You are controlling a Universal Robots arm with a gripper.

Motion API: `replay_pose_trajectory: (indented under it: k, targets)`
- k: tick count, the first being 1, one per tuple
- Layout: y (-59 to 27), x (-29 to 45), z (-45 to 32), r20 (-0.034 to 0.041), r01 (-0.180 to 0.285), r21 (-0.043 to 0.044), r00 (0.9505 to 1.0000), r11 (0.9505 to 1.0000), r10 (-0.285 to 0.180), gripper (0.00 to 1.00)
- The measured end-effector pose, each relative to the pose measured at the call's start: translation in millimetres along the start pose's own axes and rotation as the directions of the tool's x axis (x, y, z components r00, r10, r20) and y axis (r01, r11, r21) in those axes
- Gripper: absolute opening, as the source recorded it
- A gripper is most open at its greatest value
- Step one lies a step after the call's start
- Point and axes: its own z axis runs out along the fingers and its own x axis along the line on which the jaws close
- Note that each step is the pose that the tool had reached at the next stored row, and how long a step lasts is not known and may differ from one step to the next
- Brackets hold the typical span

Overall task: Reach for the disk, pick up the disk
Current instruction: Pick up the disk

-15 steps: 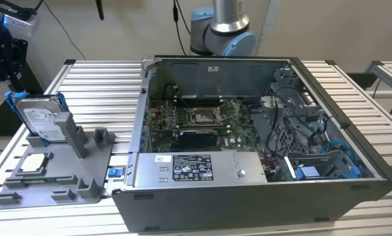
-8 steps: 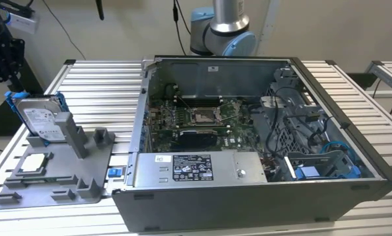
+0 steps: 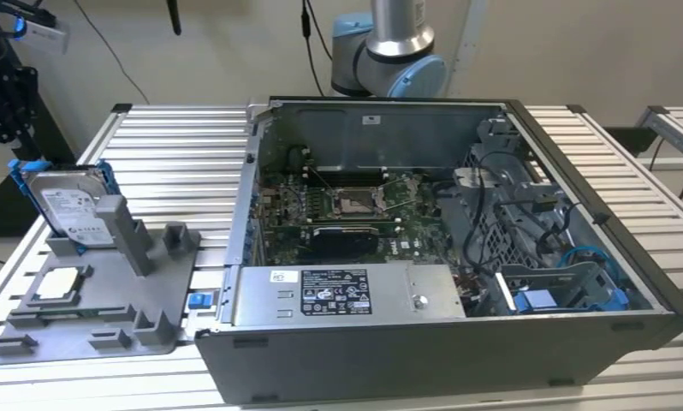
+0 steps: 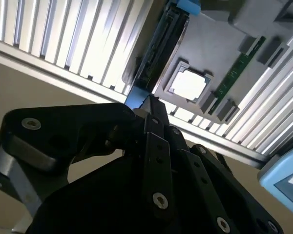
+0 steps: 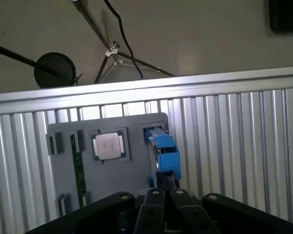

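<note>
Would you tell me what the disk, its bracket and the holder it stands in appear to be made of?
The disk: likely metal, with a silvery dull sheen, under a white paper-like label. Its bracket: probably plastic, uniformly bright blue and matte. The holder: looks like matte grey plastic, possibly printed; that is unsure.

1. Look at your disk [image 3: 68, 205] — smooth silver metal, edged in bright blue plastic.
2. Your worktop [image 3: 170, 145] is ribbed bare metal, gleaming where the light strikes.
3. The holder [image 3: 125, 300] looks like matt grey plastic.
4. Your tool [image 4: 149, 109] — smooth matt black.
</note>
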Motion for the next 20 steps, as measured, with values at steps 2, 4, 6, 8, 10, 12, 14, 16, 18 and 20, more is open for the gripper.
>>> replay_pose_trajectory:
  k: [2, 4, 6, 8, 10, 12, 14, 16, 18, 20]
  targets:
    - [0.0, -0.2, 0.0, -0.0004, 0.031, -0.0007, 0.9995, 0.9995, -0.031, 0.00]
    - [0.2, -0.3, 0.0, -0.0007, 0.054, -0.0012, 0.9986, 0.9986, -0.054, 0.00]
    - [0.2, -0.2, 0.0, -0.0008, 0.057, -0.0013, 0.9984, 0.9984, -0.057, 0.00]
    - [0.2, -0.2, 0.0, -0.0008, 0.060, -0.0014, 0.9982, 0.9982, -0.060, 0.00]
    - [0.2, -0.2, 0.0, -0.0009, 0.063, -0.0014, 0.9980, 0.9980, -0.063, 0.00]
    - [0.2, -0.2, 0.1, -0.0008, 0.066, -0.0014, 0.9978, 0.9978, -0.066, 0.00]
    - [0.3, -0.2, 0.1, -0.0009, 0.069, -0.0014, 0.9976, 0.9976, -0.069, 1.00]
    - [0.3, -0.2, 0.1, -0.0009, 0.072, -0.0015, 0.9974, 0.9974, -0.072, 1.00]
    - [0.2, -0.2, 0.1, -0.0009, 0.076, -0.0016, 0.9971, 0.9971, -0.076, 1.00]
    - [0.2, -0.2, 0.0, -0.0010, 0.079, -0.0017, 0.9969, 0.9969, -0.079, 1.00]
